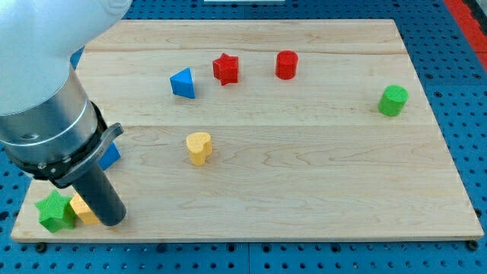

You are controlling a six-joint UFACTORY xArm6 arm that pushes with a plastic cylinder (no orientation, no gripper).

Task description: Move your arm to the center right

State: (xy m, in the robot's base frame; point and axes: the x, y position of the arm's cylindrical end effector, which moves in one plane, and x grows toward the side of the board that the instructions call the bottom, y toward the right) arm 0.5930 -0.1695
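Observation:
My tip (112, 221) rests on the wooden board (304, 175) at the view's bottom left. It stands just right of a yellow block (81, 209), which is partly hidden behind the rod, and of a green star (55, 212). A blue block (109, 155) shows partly behind the arm, above the tip. A yellow heart (198, 147) lies up and to the right of the tip. A blue triangle (183, 83), a red star (225, 68) and a red cylinder (286, 65) lie near the view's top. A green cylinder (393, 100) stands at the view's right.
The big white and grey arm body (46, 99) fills the view's upper left and hides part of the board. A blue perforated table (464, 114) surrounds the board on all sides.

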